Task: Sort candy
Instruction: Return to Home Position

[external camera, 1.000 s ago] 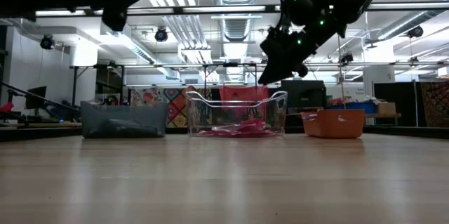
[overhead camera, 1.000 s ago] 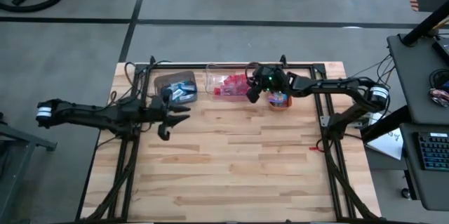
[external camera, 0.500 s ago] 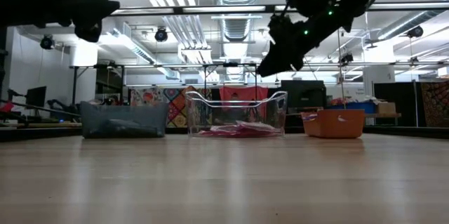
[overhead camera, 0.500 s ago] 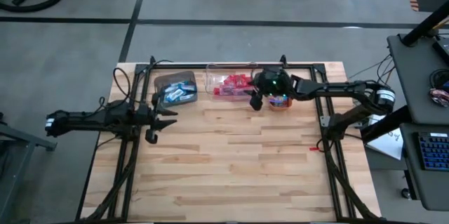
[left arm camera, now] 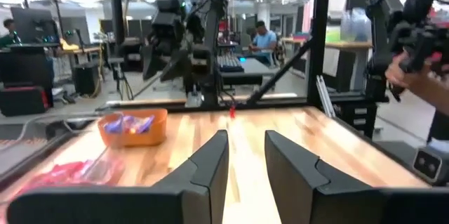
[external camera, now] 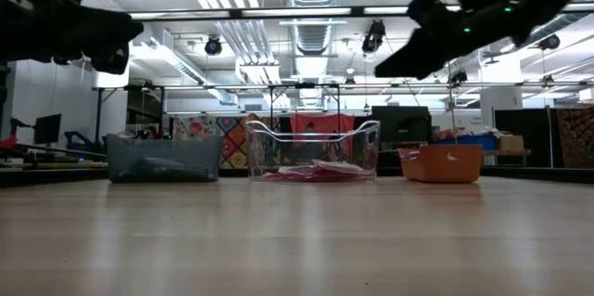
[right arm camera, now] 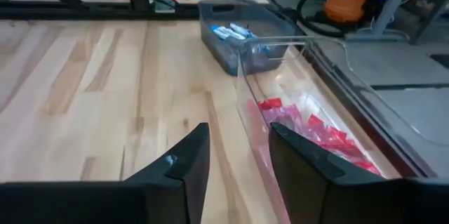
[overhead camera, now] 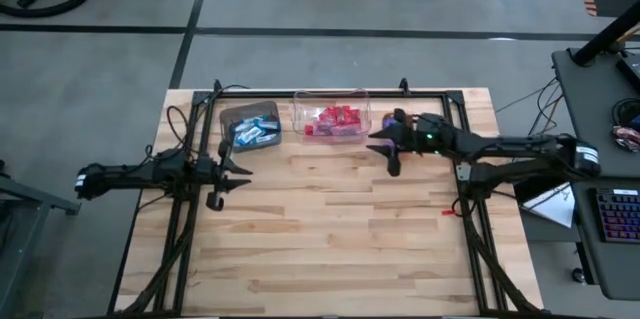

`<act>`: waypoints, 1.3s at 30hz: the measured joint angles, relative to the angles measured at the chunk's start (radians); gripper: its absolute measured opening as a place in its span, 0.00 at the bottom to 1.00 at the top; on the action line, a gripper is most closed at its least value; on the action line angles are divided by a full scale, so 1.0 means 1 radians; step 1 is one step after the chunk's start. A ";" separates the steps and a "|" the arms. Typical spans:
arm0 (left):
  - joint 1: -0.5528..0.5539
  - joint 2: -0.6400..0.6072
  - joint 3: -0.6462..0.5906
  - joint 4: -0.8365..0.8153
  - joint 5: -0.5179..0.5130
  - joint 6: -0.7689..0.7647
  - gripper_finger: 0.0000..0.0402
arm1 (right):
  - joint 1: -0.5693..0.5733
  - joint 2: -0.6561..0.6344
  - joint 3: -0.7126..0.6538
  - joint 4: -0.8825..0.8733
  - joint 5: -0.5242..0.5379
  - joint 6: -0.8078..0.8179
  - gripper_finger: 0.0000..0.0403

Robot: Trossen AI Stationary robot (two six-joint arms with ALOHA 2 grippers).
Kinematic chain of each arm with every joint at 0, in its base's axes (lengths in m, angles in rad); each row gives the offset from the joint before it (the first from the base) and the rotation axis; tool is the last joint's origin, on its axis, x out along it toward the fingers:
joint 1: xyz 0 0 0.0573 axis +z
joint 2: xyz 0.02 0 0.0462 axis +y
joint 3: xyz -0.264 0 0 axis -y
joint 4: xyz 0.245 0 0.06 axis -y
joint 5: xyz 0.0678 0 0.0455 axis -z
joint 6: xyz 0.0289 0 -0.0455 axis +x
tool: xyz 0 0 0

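Three bins stand in a row along the table's far edge. A grey-brown bin (overhead camera: 250,126) holds blue-and-white candy (right arm camera: 230,32). A clear bin (overhead camera: 331,119) holds red candy (right arm camera: 317,134). An orange bin (left arm camera: 132,127) holds purple candy (left arm camera: 131,121). My right gripper (overhead camera: 383,152) hovers open above the table, just near of the orange bin and beside the clear bin's right end, with nothing between its fingers (right arm camera: 188,162). My left gripper (overhead camera: 238,174) hovers open and level near the table's left edge, near of the grey-brown bin, also with nothing in it.
The bare wooden tabletop (overhead camera: 330,239) stretches from the bins to the near edge. A black frame rail (overhead camera: 430,92) runs behind the bins. In the left wrist view a person's hand (left arm camera: 414,76) shows in the room beyond the table's right side.
My right gripper has left the space above the clear bin, going toward the table's right edge and a little nearer, and has tipped up from slanting down to almost level. My left gripper has drawn back toward the table's left edge and sunk somewhat.
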 joint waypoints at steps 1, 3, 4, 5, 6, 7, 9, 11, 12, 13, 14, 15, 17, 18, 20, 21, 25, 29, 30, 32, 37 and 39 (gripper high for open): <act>0.000 -0.004 -0.002 -0.004 0.004 0.001 0.19 | 0.002 -0.032 -0.023 0.000 0.000 -0.001 0.34; 0.000 -0.009 -0.002 -0.012 0.032 0.009 0.19 | 0.003 -0.098 -0.069 0.005 0.000 -0.002 0.32; 0.000 -0.011 -0.002 -0.021 0.055 0.015 0.19 | 0.005 -0.131 -0.095 0.001 0.000 -0.007 0.32; 0.000 -0.012 -0.002 -0.045 0.083 0.027 0.19 | 0.007 -0.162 -0.119 0.004 0.000 -0.014 0.31; 0.000 -0.011 -0.002 -0.044 0.107 0.041 0.19 | 0.009 -0.193 -0.145 0.019 0.000 -0.022 0.31; 0.000 -0.009 -0.002 -0.041 0.127 0.050 0.19 | 0.010 -0.222 -0.175 0.036 -0.001 -0.031 0.30; 0.000 -0.004 -0.002 -0.039 0.148 0.064 0.19 | 0.012 -0.284 -0.228 0.059 0.000 -0.040 0.29; 0.001 0.004 -0.002 -0.039 0.145 0.078 0.19 | 0.011 -0.343 -0.276 0.074 0.000 -0.044 0.28; 0.001 0.012 -0.002 -0.040 0.143 0.080 0.19 | 0.011 -0.371 -0.297 0.078 0.000 -0.044 0.27; 0.000 0.019 -0.002 -0.041 0.138 0.079 0.19 | 0.011 -0.401 -0.315 0.078 0.000 -0.043 0.26; 0.001 0.028 -0.002 -0.041 0.135 0.076 0.19 | 0.011 -0.430 -0.332 0.076 0.000 -0.043 0.26; 0.001 0.039 -0.002 -0.041 0.135 0.063 0.19 | 0.011 -0.457 -0.345 0.077 0.000 -0.043 0.25; 0.001 0.063 -0.002 -0.042 0.130 0.038 0.19 | 0.011 -0.510 -0.371 0.076 0.000 -0.044 0.24; 0.001 0.072 -0.002 -0.042 0.126 0.037 0.19 | 0.011 -0.535 -0.382 0.073 0.000 -0.046 0.23; 0.001 0.092 -0.003 -0.043 0.122 0.037 0.19 | 0.011 -0.578 -0.402 0.072 0.001 -0.059 0.22; 0.001 0.101 -0.003 -0.043 0.122 0.036 0.19 | 0.011 -0.599 -0.414 0.071 0.001 -0.061 0.22; 0.001 0.132 -0.003 -0.043 0.119 0.034 0.19 | 0.011 -0.652 -0.457 0.066 0.001 0.069 0.19; 0.001 0.158 -0.003 -0.043 0.119 0.034 0.19 | 0.011 -0.661 -0.462 0.017 0.001 0.293 0.19; 0.001 0.164 -0.003 -0.043 0.119 0.034 0.19 | 0.011 -0.661 -0.462 0.006 0.001 0.328 0.19; 0.001 0.174 -0.003 -0.043 0.119 0.034 0.19 | 0.011 -0.660 -0.462 -0.016 0.001 0.370 0.19; 0.001 0.196 -0.003 -0.042 0.119 0.034 0.19 | 0.011 -0.660 -0.462 -0.037 0.001 0.345 0.21; 0.001 0.203 -0.003 -0.041 0.119 0.034 0.19 | 0.011 -0.660 -0.462 -0.038 0.001 0.343 0.22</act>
